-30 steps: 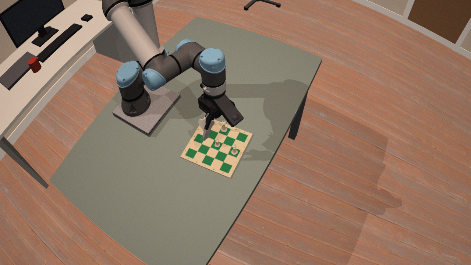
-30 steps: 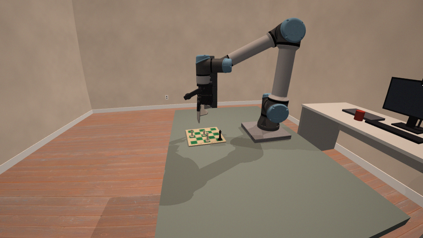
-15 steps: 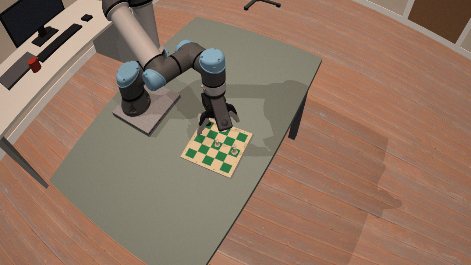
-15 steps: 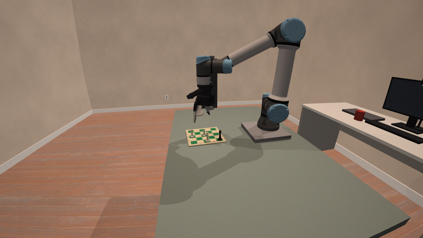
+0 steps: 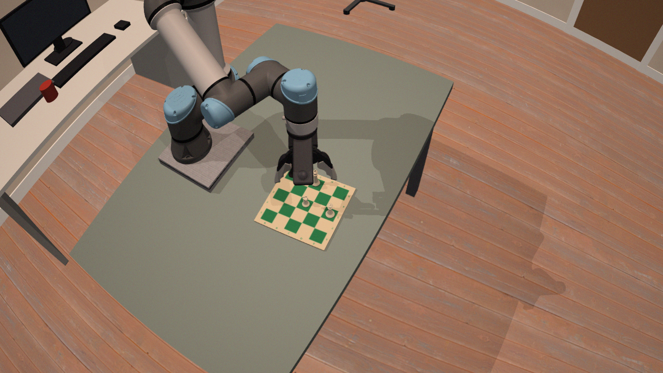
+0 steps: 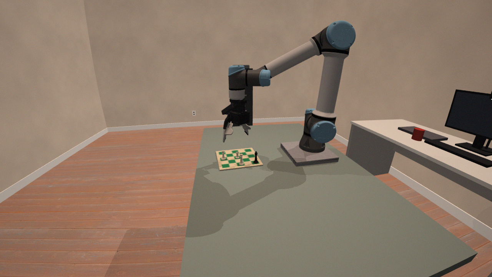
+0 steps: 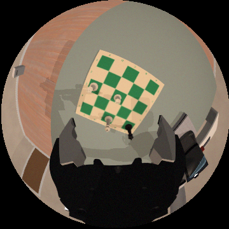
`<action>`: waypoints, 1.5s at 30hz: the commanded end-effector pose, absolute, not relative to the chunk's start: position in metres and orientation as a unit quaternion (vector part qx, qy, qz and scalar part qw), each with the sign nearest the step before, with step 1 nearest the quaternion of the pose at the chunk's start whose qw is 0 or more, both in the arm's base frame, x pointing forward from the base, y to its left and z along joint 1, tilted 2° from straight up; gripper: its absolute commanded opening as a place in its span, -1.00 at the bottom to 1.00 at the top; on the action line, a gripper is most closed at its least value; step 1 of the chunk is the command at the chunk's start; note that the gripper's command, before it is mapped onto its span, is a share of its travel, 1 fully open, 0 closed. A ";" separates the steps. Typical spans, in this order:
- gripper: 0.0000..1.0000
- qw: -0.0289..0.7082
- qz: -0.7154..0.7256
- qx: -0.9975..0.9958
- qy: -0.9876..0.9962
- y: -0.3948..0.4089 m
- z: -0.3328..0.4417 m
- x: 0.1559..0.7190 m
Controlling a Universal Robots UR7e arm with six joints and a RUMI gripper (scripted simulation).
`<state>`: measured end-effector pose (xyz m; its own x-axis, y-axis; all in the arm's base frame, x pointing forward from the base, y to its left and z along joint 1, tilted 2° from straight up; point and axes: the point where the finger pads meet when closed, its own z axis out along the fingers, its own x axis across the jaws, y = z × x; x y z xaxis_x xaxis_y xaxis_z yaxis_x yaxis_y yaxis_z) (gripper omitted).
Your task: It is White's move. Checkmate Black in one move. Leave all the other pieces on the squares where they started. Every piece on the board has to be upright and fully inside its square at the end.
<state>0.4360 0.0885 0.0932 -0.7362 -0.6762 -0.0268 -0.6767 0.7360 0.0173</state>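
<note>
A small green-and-cream chessboard [image 5: 305, 211] lies on the grey table; it also shows in the exterior view [image 6: 239, 158] and in the wrist view [image 7: 119, 90]. Three white pieces stand upright on it [image 7: 92, 88] [image 7: 117, 99] [image 7: 108, 121]; I cannot tell their kinds. A black king [image 6: 255, 157] stands upright on the corner square nearest the robot base, also in the wrist view [image 7: 128, 128]; the arm hides it in the top view. My gripper [image 6: 236, 134] hangs well above the board's base-side edge, pointing down, open and empty; it also shows in the wrist view [image 7: 117, 140].
The robot base plate [image 5: 206, 157] sits on the table behind the board. The table's right edge [image 5: 371, 231] runs close to the board. A side desk holds a monitor [image 6: 471, 115], a keyboard and a red cup [image 6: 418, 133].
</note>
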 end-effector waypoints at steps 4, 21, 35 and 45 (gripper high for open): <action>1.00 0.008 0.012 -0.297 0.955 0.087 0.092 0.434; 1.00 0.008 0.012 -0.235 0.972 0.087 0.091 0.432; 1.00 0.008 0.012 -0.222 0.975 0.086 0.090 0.431; -0.56 0.008 0.012 -0.222 0.975 0.086 0.090 0.431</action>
<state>0.4306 0.0864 0.0901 -0.9015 -0.4323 -0.0191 -0.4327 0.9013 0.0215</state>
